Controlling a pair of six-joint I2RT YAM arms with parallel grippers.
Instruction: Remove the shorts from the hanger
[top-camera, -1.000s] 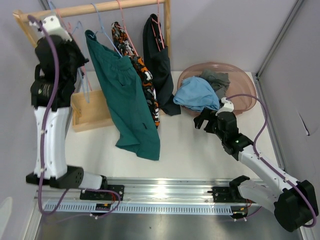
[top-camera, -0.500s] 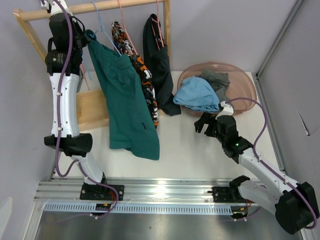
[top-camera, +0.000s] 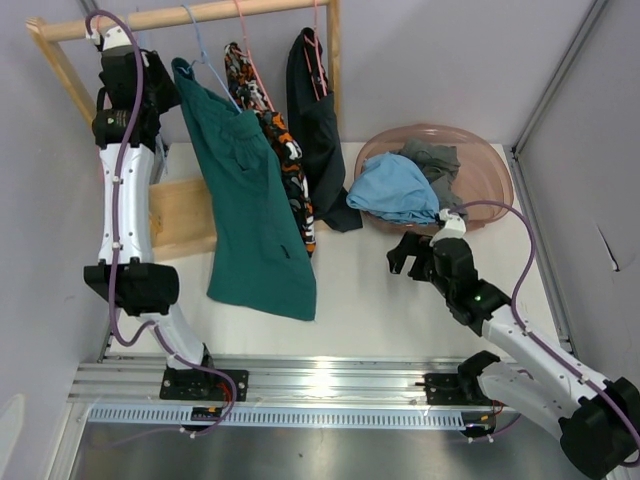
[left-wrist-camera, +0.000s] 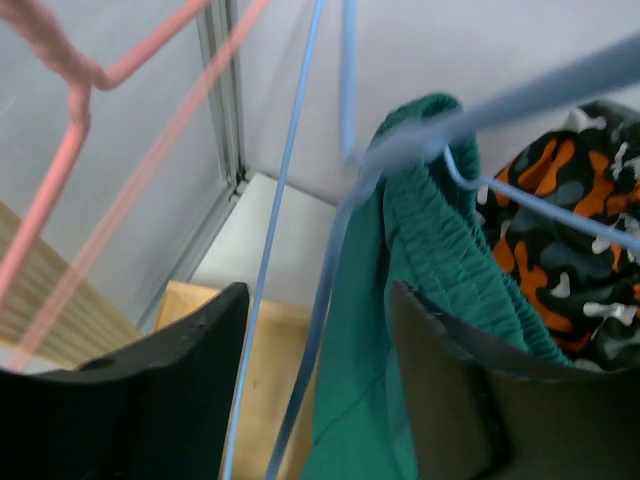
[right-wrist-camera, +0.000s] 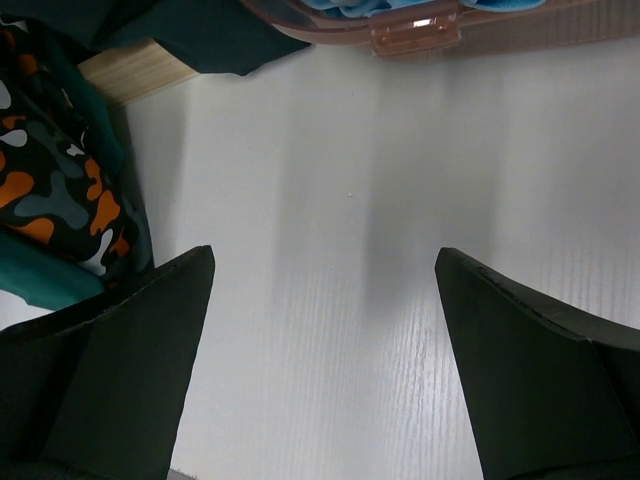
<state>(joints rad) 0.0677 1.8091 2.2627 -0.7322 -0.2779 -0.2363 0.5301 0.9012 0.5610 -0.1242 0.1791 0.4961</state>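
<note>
The white table (top-camera: 350, 300) bears a pink basin (top-camera: 492, 190) and a wooden rack's base (top-camera: 185, 215).

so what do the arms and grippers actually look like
Both the left arm and right arm have white links with black joints and a purple cable running along each. The left gripper and right gripper have broad, matte black fingers.

Bright, even overhead light is filling the top view, glare is flaring off the metal rail (top-camera: 320, 378), and soft shadows are falling on the desk (top-camera: 370, 300). Left wrist view is blurring the near blue hanger (left-wrist-camera: 520, 98) and pink hanger (left-wrist-camera: 72, 130); dark teal shorts (left-wrist-camera: 440, 270) are showing sharper. Right wrist view is showing faint streaky shadows.
</note>
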